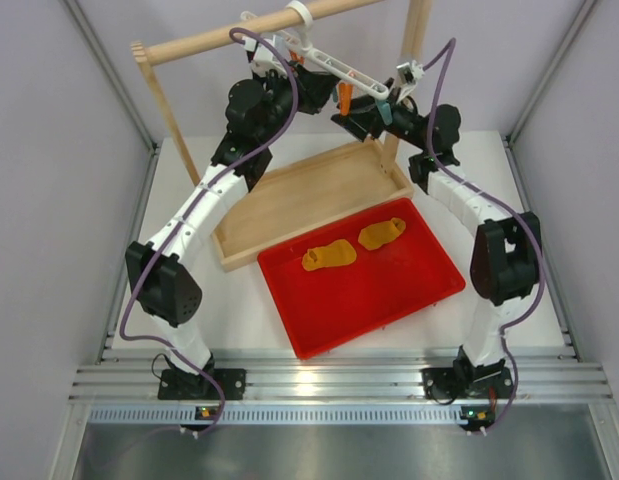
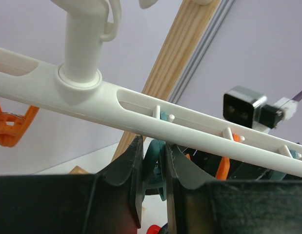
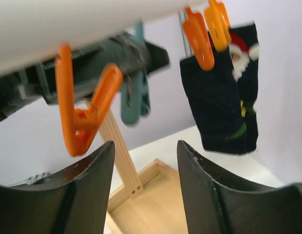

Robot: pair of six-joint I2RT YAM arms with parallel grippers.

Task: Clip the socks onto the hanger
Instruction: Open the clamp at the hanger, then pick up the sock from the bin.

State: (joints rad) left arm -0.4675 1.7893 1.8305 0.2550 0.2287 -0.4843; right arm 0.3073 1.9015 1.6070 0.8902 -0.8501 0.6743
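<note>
The white table (image 1: 244,300) carries a red tray (image 1: 379,290) at centre front. A shallow wooden tray (image 1: 309,195) lies just beside it, behind and left.

No lettering, brand, number or label can be read in any of the three views; the only printed mark is a Santa figure on the hanging black sock (image 3: 220,109).

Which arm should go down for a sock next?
Probably right. The right gripper hangs under the hanger with jaws open and empty, free to drop to the socks in the red tray. The left gripper is busy, jaws pinching a teal clip.
</note>
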